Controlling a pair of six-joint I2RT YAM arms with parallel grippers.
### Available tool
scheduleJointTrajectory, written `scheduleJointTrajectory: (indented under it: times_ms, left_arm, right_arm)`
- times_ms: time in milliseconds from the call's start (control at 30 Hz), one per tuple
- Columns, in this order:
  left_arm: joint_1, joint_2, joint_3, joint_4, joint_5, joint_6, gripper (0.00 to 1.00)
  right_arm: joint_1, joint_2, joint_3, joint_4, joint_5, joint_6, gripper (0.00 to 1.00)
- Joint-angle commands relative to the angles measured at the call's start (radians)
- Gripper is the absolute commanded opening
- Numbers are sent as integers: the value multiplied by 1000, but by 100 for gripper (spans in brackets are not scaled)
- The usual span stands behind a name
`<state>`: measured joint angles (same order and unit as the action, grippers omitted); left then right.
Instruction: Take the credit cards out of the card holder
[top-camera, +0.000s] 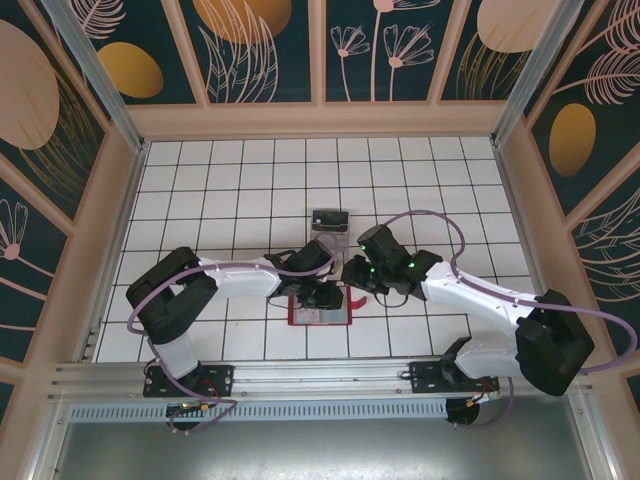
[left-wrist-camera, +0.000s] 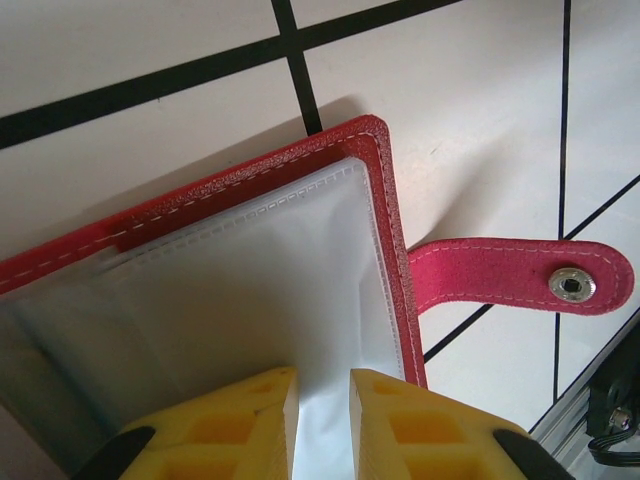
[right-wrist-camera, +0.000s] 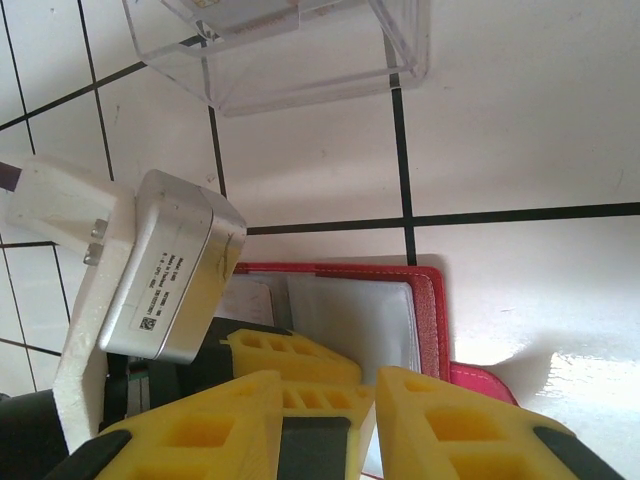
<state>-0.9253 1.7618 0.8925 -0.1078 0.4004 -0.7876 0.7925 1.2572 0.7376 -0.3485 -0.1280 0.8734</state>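
White tiled table (top-camera: 200, 190) with a black grid, boxed in by dark panels painted with pale flowers (top-camera: 260, 50).

Item 1: card holder (top-camera: 310, 317), red, lying open and flat at the near middle of the table. In the left wrist view its stitched red border frames a pale grey pocket (left-wrist-camera: 250, 290). The closing tab (left-wrist-camera: 520, 275), with a metal snap, sticks out to the side and is raised off the tiles. In the right wrist view the holder (right-wrist-camera: 370, 310) lies just ahead of the yellow fingers.

Item 2: left gripper (top-camera: 325, 297), directly over the open holder. Its yellow fingers (left-wrist-camera: 255, 420) stand over the pocket with only a thin slit between them; whether they pinch the pocket material cannot be told.

Item 3: right gripper (top-camera: 352, 275), just right of the left one, at the holder's far right corner. Nothing sits between its fingers (right-wrist-camera: 450, 420).

Item 4: clear plastic box (top-camera: 328, 220), beyond the holder and apart from it, with a dark flat piece inside.
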Motion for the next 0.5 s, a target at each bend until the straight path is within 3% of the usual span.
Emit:
scheduleJointTrajectory:
  times_ms: [0, 467]
  left_arm:
    - [-6, -9, 23, -23, -18, 10, 22]
    - [0, -125, 27, -92, -151, 37, 24]
  right_arm:
    - [-8, -15, -2, -3, 13, -9, 31]
    - [-5, 23, 65, 1, -42, -32, 31]
